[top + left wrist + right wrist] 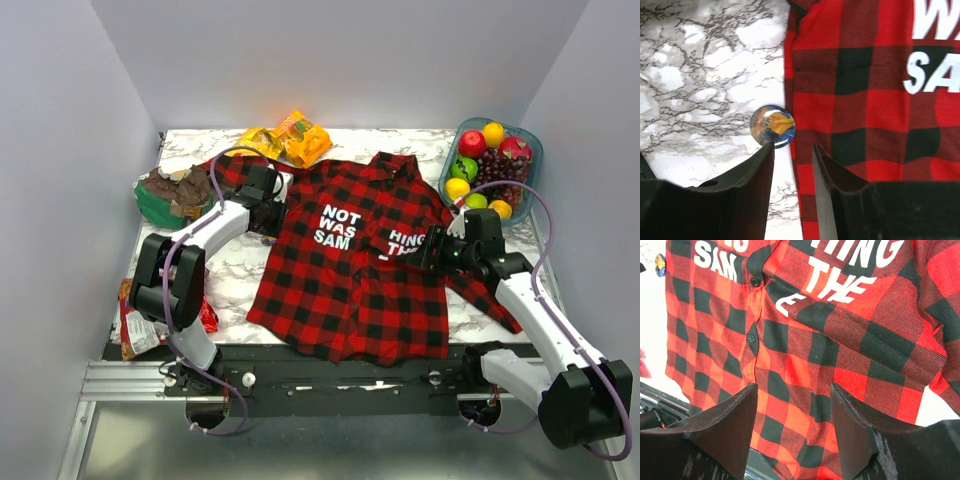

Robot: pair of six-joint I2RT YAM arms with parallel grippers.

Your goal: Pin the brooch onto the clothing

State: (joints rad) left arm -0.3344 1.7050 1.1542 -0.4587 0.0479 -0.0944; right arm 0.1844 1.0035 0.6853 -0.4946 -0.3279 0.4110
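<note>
I am looking at the shirt [350, 270], which is showing red and black buffalo plaid with white block letters. At its left edge the brooch [772, 126] is gleaming blue, orange and yellow. The table [695, 90] is showing white marble veined grey. My left gripper [793, 146] is showing black fingers.

White marbled surface [230, 270] carries the plaid shirt [350, 270], laid flat. The brooch [772, 126] lies just ahead of the left fingers [750, 175], touching the shirt's edge. Fruit tray [538, 148], snack bag [295, 138] and green bowl [155, 210] lie around the shirt.
</note>
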